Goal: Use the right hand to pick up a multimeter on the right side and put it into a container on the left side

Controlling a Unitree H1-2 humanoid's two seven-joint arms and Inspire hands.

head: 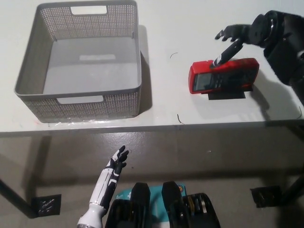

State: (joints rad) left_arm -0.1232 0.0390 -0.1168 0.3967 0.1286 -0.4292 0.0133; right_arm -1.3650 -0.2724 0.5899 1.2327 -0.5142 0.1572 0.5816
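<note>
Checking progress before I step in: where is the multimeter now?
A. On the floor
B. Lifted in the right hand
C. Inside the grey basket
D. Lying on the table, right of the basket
D: the red multimeter lies flat on the white table, with the grey basket empty at the left.

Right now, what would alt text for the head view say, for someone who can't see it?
A black right hand, fingers spread, reaches over a red multimeter on a white table. An empty grey basket sits to its left; the white left hand hangs open below the table edge.
</note>
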